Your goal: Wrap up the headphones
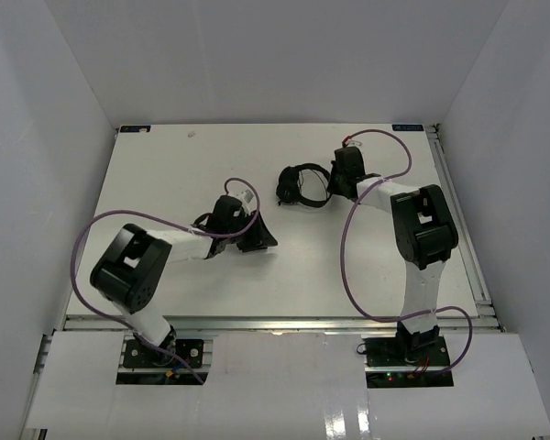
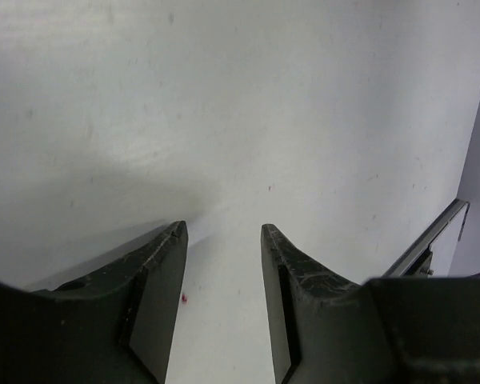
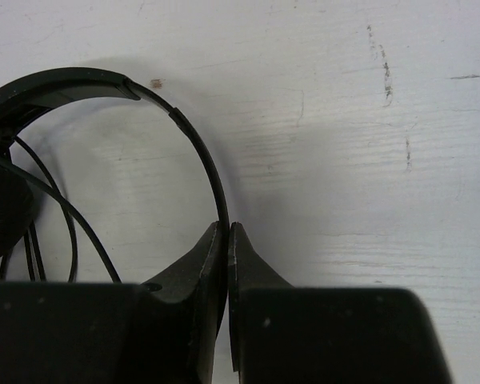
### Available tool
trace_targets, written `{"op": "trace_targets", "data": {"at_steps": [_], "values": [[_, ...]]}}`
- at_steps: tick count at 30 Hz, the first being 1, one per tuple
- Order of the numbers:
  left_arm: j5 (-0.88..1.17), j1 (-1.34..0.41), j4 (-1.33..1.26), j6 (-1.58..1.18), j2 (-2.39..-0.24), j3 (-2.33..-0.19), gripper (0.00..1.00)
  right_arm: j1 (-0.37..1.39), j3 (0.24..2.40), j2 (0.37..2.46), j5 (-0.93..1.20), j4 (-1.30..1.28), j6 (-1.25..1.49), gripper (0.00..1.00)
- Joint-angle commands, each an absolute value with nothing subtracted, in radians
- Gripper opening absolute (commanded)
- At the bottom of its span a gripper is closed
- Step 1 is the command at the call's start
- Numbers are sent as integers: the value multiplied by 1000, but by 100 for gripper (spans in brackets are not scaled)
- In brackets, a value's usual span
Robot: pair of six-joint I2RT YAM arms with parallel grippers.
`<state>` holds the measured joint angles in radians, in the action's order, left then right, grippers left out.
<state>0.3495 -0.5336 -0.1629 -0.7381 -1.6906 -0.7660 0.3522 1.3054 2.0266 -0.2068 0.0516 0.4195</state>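
White table (image 1: pixel 211 165), seen from above, with both my arms reaching over it. Left arm (image 1: pixel 133 266): bent in toward the table's middle. Right arm (image 1: pixel 422 229): stretched toward the far right. Headphones (image 1: pixel 302 183): lying on the table at the far centre, to the right of the left arm's tip and just left of the right arm's tip. Right claw (image 3: pixel 226 230): jaws together, clamped on the thin headband (image 3: pixel 200 152), which curves up and left from them. Left claw (image 2: pixel 224 232): jaws apart, nothing between them, bare table beneath, well apart from the headphones. Thin cable (image 3: pixel 64 212): loose strands inside the headband's arc.
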Motion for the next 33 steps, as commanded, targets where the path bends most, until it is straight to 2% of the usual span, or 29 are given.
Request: {"op": "trace_targets", "data": {"at_steps": [1,2,5,10,14,17,19,21,22,25,28,33], "values": [[300,-538,-43,-701,-1422,-671,54,398,1373,2034,-312,95,412,26],[286,-538,-13,-697,-1346,-648,55,408,1379,2035,-318,98,406,32],[254,-538,72,-684,-1182,-613,56,423,1374,2029,-328,112,377,59],[193,-537,216,-662,-904,-592,62,423,1320,1966,-363,141,321,88],[168,-537,297,-649,-762,-592,68,390,1249,1847,-355,146,263,98],[159,-535,326,-625,-682,-593,73,356,1169,1746,-297,139,183,91],[163,-535,335,-607,-637,-594,76,326,1136,1659,-185,112,95,90],[179,-535,334,-581,-605,-597,78,296,1107,1605,37,40,-48,90],[199,-535,330,-557,-599,-601,79,287,1083,1551,221,-11,-145,90],[266,-535,327,-475,-571,-624,84,276,1022,1388,494,-201,-319,90],[346,-535,330,-386,-542,-633,89,276,909,1205,412,-239,-286,90],[383,-535,318,-348,-445,-579,92,275,772,935,-9,-218,-149,90]]}}
